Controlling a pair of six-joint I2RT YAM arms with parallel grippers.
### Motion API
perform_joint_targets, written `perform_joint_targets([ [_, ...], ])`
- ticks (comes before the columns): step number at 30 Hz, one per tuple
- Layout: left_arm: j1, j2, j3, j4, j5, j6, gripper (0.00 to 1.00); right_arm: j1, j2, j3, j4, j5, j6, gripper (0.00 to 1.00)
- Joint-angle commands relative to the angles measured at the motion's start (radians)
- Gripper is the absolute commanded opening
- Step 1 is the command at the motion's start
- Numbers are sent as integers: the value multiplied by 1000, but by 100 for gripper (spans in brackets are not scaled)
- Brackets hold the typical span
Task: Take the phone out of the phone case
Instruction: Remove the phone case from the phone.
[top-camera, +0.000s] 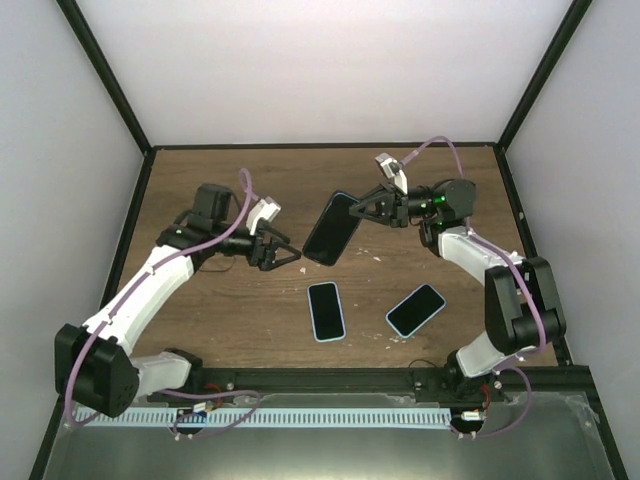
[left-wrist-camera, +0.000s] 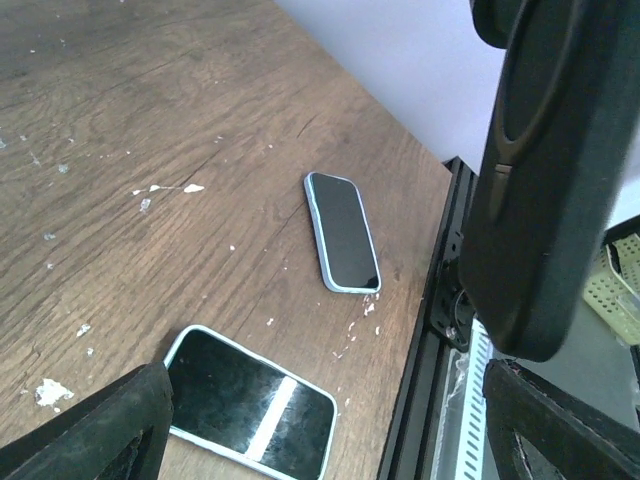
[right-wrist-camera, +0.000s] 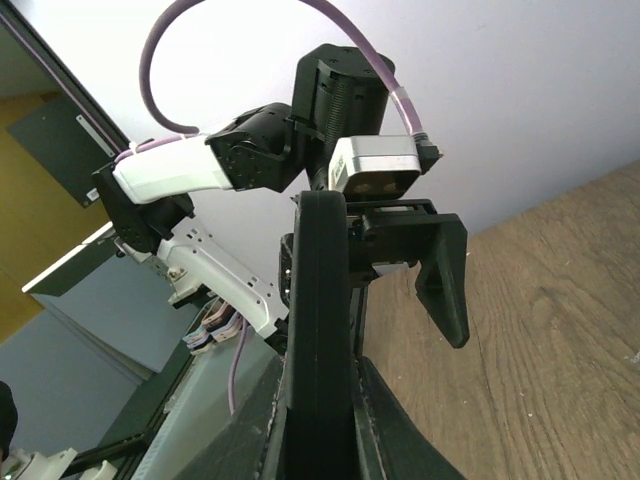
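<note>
Phone case (top-camera: 332, 228), black, hangs above the desk (top-camera: 230, 310), clenched edge-on in the right gripper (top-camera: 362, 212). The left gripper (top-camera: 292, 254) hovers released beside its lower corner. Separation looks not yet begun; next, left must grip that corner and pry.
</note>
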Motion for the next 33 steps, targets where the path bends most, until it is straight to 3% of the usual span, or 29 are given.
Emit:
perform_joint_targets([
  [1,-2,4,11,22,2,8,85,10,-45,3,52,14,13,1],
  [10,-2,-34,-15,45,90,13,85,14,-43,2,33,21,4,1],
  [20,-4,-18,-4,57,52,-4,79,20,-45,3,2,23,-21,1],
  [33,-19,-17,-9,52,39,17,78,25,-45,1,-13,30,-32,1],
])
